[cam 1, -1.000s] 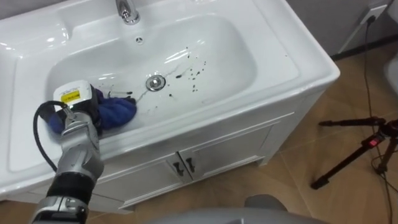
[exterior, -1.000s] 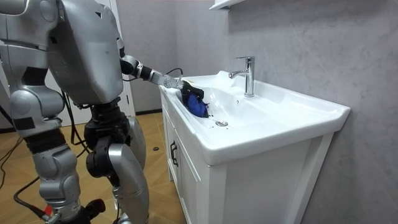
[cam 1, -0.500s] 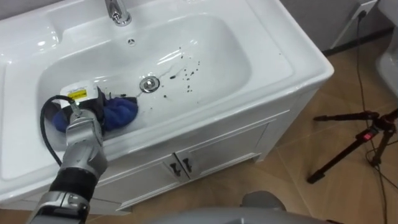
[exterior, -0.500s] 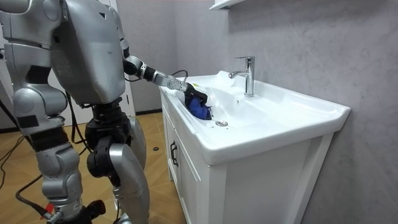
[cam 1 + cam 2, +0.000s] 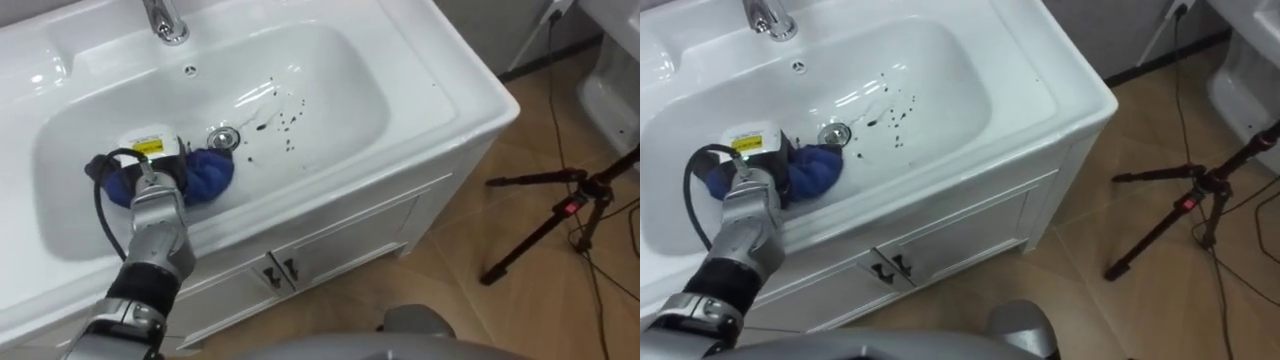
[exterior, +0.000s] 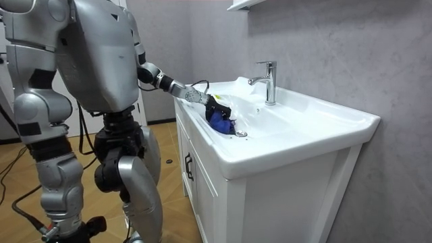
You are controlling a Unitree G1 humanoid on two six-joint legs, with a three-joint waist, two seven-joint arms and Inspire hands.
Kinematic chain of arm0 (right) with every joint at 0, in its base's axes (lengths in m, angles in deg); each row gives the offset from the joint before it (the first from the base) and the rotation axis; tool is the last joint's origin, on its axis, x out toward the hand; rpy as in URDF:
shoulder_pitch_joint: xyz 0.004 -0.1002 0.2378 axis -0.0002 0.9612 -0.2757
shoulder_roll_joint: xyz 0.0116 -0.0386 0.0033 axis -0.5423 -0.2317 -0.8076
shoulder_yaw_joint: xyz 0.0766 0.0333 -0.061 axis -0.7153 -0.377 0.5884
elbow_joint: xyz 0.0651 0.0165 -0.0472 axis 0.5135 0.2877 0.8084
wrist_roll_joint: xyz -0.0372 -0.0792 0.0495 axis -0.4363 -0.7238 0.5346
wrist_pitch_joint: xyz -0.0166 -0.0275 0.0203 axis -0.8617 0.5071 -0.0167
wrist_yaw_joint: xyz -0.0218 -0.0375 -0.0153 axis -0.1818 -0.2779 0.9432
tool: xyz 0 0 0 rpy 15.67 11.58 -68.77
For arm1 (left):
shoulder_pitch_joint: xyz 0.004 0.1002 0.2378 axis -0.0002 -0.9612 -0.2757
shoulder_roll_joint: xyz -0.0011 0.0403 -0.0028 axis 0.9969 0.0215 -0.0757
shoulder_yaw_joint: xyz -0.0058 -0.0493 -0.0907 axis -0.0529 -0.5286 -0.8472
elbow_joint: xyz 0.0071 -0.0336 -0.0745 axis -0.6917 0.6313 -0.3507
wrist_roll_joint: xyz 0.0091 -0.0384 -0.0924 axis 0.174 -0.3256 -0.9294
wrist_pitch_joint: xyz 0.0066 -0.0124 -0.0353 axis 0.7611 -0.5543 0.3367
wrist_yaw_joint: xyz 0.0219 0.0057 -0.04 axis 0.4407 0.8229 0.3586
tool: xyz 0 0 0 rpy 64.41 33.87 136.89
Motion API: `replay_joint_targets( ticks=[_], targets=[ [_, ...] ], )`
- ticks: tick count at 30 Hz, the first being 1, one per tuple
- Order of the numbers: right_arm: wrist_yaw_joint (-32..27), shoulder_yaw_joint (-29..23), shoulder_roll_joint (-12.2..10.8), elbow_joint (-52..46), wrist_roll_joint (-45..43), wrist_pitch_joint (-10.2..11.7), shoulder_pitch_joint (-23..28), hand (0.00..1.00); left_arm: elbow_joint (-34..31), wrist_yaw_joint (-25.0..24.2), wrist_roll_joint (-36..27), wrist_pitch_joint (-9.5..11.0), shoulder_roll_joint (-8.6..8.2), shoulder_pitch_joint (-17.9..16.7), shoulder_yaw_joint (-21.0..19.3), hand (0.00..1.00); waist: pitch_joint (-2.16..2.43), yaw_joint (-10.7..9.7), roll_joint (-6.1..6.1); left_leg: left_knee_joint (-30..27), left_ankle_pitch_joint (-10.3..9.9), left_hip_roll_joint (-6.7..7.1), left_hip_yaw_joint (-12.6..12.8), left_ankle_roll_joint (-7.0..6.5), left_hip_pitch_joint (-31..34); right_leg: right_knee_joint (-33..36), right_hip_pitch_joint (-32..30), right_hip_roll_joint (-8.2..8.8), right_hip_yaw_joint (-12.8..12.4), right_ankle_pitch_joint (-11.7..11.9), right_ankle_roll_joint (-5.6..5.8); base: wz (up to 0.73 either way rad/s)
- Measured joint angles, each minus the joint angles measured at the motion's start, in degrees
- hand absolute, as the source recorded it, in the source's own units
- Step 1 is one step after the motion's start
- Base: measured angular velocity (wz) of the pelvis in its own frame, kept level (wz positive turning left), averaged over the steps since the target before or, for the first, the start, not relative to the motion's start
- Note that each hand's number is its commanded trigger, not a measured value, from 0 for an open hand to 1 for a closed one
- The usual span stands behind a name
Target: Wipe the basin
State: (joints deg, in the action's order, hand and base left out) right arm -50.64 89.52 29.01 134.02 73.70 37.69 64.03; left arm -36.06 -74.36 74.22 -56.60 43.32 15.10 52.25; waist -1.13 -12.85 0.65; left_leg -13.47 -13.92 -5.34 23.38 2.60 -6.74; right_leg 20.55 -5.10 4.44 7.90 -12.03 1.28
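Observation:
The white basin (image 5: 440, 95) has black specks (image 5: 283, 124) on its bottom, just right of the drain (image 5: 222, 138). My left hand (image 5: 150, 168) reaches in from the lower left and is shut on a bunched blue cloth (image 5: 212, 175). It presses the cloth on the basin floor at the drain's near-left edge. The specks lie a short way beyond the cloth. From the room view, the left hand (image 6: 216, 106) sits low in the bowl with the blue cloth (image 6: 220, 122) under it, in front of the chrome tap (image 6: 270, 81).
The chrome tap (image 5: 163, 18) stands at the basin's back rim. Cabinet doors (image 5: 290, 268) with dark handles are below the front edge. A black tripod (image 5: 560, 210) and cables stand on the wooden floor at the right, near a white fixture (image 5: 612, 70).
My left hand has slid the blue cloth rightward along the basin floor, up to the drain. The head camera has shifted a little as well.

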Motion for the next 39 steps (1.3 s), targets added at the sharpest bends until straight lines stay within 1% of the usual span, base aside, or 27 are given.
replay_joint_targets(
  ticks=[2, 4, 6, 8, 10, 11, 13, 15, 16, 17, 18, 19, 21, 24, 26, 28, 30, 31, 32, 33, 36, 39],
  targets=[
    [0.0, 0.0, 0.0, 0.0, 0.0, -0.7, -0.1, 0.00, 1.7, 0.4, 0.0, -0.1, -0.29, 1.0, 1.0, 1.00, 0.08, -0.9, 0.13, 0.0, 0.0, -0.12, 0.2, 0.00, -0.1, -0.2, 0.0, -0.28, -0.3, 0.0, -0.06, -0.02],
    [-0.2, 0.0, 0.0, 0.0, 0.0, -1.1, -0.1, 0.00, 3.2, 0.4, 0.0, -0.1, -0.42, 1.9, 1.7, 1.00, 0.14, -1.2, 0.21, 0.1, 0.0, -0.18, 0.3, 0.01, -0.3, -0.2, 0.1, -0.46, -0.6, 0.1, -0.15, -0.08],
    [-1.1, 0.0, 0.0, 0.1, 0.5, -1.0, 0.0, 0.00, 3.8, 0.6, -1.2, -0.1, -0.51, 2.3, 3.6, 1.00, 0.29, -2.3, 0.48, 0.2, 0.0, -0.40, 0.5, 0.02, -0.4, -0.9, 0.3, -0.70, -0.7, 0.4, -0.25, -0.07],
    [-1.4, 0.1, 0.0, 0.1, 0.4, -1.0, -0.2, 0.00, 4.3, 0.7, -2.7, -0.1, -0.44, 2.8, 4.8, 1.00, 0.31, -2.8, 0.50, 0.2, 0.0, -0.50, 1.1, 0.03, -0.6, -0.9, 0.2, -0.92, -1.3, 0.5, -0.30, -0.16],
    [-1.6, 0.1, 0.0, 0.2, 0.4, -0.8, -0.3, 0.00, 4.7, 0.4, -3.9, 0.1, -0.91, 3.8, 5.3, 1.00, 0.30, -3.5, 0.49, -0.1, 0.0, -0.64, 1.8, 0.04, -0.5, -0.9, 0.0, -0.94, -1.5, 0.5, -0.30, -0.09],
    [-1.6, 0.1, 0.0, 0.3, 0.4, -0.4, -0.4, 0.00, 4.7, 0.3, -4.9, 0.4, -1.40, 4.4, 5.3, 1.00, 0.30, -4.2, 0.48, -0.2, 0.0, -0.74, 2.0, 0.05, -0.4, -0.8, -0.1, -0.97, -1.5, 0.5, -0.32, -0.04],
    [-1.6, 0.0, 0.0, 1.2, 0.2, 0.3, -0.7, 0.00, 5.1, 0.2, -5.3, 1.3, -2.13, 5.3, 5.4, 1.00, 0.29, -5.0, 0.48, -0.3, 0.0, -0.92, 2.3, 0.06, -0.4, -0.8, -0.2, -1.15, -1.8, 0.5, -0.44, -0.06],
    [-1.5, -0.1, 0.0, 1.7, 0.2, 0.2, -1.0, 0.00, 5.9, 0.4, -5.7, 1.9, -3.64, 6.7, 5.8, 1.00, 0.35, -6.5, 0.59, -0.4, 0.0, -1.03, 2.3, 0.06, 0.0, -0.7, -0.6, -1.29, -1.8, 0.4, -0.60, -0.02],
    [-1.5, 0.0, 0.0, 1.9, 0.3, 0.2, -1.3, 0.00, 5.9, 0.3, -5.9, 1.9, -3.60, 7.2, 6.6, 1.00, 0.37, -7.0, 0.75, -0.4, 0.0, -1.05, 2.3, 0.06, 0.3, -0.8, -0.8, -1.31, -1.8, 0.5, -0.65, 0.05],
    [-1.5, 0.0, 0.0, 2.8, 0.3, 0.3, -1.4, 0.00, 5.9, 0.2, -7.2, 1.9, -3.65, 8.3, 7.8, 1.00, 0.33, -7.9, 1.00, -0.4, 0.0, -1.07, 2.3, 0.06, 0.7, -0.8, -1.1, -1.32, -1.8, 0.5, -0.65, 0.05],
    [-1.2, 0.0, 0.0, 3.8, 0.2, 0.4, -1.9, 0.00, 5.9, -0.5, -8.0, 2.1, -3.93, 9.5, 9.1, 1.00, 0.54, -8.2, 1.34, -0.4, 0.0, -1.07, 2.3, 0.06, 1.1, -0.8, -1.5, -1.33, -1.8, 0.5, -0.65, 0.03],
    [-1.1, 0.0, 0.0, 4.0, 0.2, 0.3, -2.1, 0.00, 5.9, -0.6, -8.1, 2.3, -4.03, 9.8, 9.8, 1.00, 0.56, -8.5, 1.51, -0.4, 0.0, -1.06, 2.3, 0.06, 1.1, -0.8, -1.7, -1.32, -1.8, 0.6, -0.66, -0.06],
    [-0.2, 0.0, 0.1, 4.0, 0.1, 0.6, -2.3, 0.00, 5.6, -0.8, -8.9, 2.6, -4.06, 11.1, 11.9, 1.00, 0.38, -9.1, 2.03, -0.2, 0.0, -1.04, 2.4, 0.06, 1.1, -0.7, -1.9, -1.32, -1.8, 0.6, -0.71, -0.08],
    [0.7, -0.2, 0.4, 3.5, 0.2, 1.3, -2.8, 0.00, 5.2, -0.8, -10.3, 2.7, -4.03, 12.4, 13.6, 1.00, 0.17, -9.9, 2.49, -0.2, 0.0, -1.03, 2.7, 0.08, 1.3, -0.8, -2.0, -1.29, -1.7, 0.6, -0.67, 0.03],
    [0.7, -0.3, 0.6, 3.0, 0.2, 2.2, -3.4, 0.00, 4.5, -0.8, -10.3, 2.7, -3.95, 12.4, 13.9, 1.00, 0.11, -10.5, 2.67, -0.2, 0.0, -1.01, 2.7, 0.08, 1.4, -0.7, -2.1, -1.26, -1.7, 0.5, -0.58, 0.03],
    [0.6, -0.7, 0.9, 2.5, 0.2, 2.8, -3.7, 0.00, 3.5, -0.8, -10.3, 2.7, -3.95, 12.4, 14.1, 1.00, 0.09, -10.6, 2.94, -0.3, 0.0, -1.03, 2.7, 0.08, 1.8, -0.6, -2.5, -1.23, -1.7, 0.5, -0.59, 0.00],
    [0.6, -0.6, 1.7, 1.6, 0.5, 3.3, -4.0, 0.00, 2.4, -0.8, -10.9, 2.7, -3.79, 12.5, 14.4, 1.00, -0.01, -10.6, 3.61, -0.8, 0.0, -1.02, 2.8, 0.08, 2.5, -0.1, -3.3, -1.04, -1.7, 0.4, -0.61, 0.00],
    [0.6, -0.6, 1.8, 1.6, 0.4, 3.4, -4.2, 0.00, 2.1, -0.8, -11.8, 2.8, -3.62, 12.6, 14.4, 1.00, 0.02, -10.6, 3.67, -1.3, 0.0, -1.02, 2.9, 0.08, 2.9, 0.2, -3.6, -0.91, -1.7, 0.3, -0.65, 0.00],
    [0.6, -0.6, 2.1, 1.5, 0.4, 3.6, -4.5, 0.00, 1.7, -0.7, -13.4, 2.8, -3.33, 12.8, 14.4, 1.00, -0.06, -10.6, 3.90, -2.0, 0.0, -1.08, 2.8, 0.08, 3.5, 0.3, -3.9, -0.78, -1.6, 0.3, -0.71, 0.07],
    [0.4, -0.5, 2.5, 1.5, 0.4, 4.1, -4.4, 0.00, 1.3, -0.6, -15.9, 2.9, -3.26, 13.1, 14.4, 1.00, -0.23, -10.6, 4.27, -2.2, 0.0, -1.12, 2.7, 0.08, 3.8, 0.3, -3.9, -0.69, -1.3, 0.3, -0.74, 0.11],
    [-0.6, -0.5, 2.8, 1.7, 0.5, 4.5, -4.3, 0.00, 0.6, -0.5, -19.5, 3.6, -3.14, 14.0, 14.4, 1.00, -0.53, -10.6, 4.72, -2.2, 0.0, -1.10, 2.7, 0.08, 4.2, 0.5, -4.1, -0.47, -0.7, 0.0, -0.76, 0.14],
    [-1.1, -0.6, 2.8, 2.0, 0.5, 4.6, -3.7, 0.00, 0.4, -0.5, -21.4, 4.5, -2.96, 14.6, 14.2, 1.00, -0.53, -10.6, 4.73, -2.2, 0.0, -1.01, 2.7, 0.08, 4.3, 0.9, -4.2, -0.30, -0.6, -0.3, -0.66, 0.04]
  ],
)
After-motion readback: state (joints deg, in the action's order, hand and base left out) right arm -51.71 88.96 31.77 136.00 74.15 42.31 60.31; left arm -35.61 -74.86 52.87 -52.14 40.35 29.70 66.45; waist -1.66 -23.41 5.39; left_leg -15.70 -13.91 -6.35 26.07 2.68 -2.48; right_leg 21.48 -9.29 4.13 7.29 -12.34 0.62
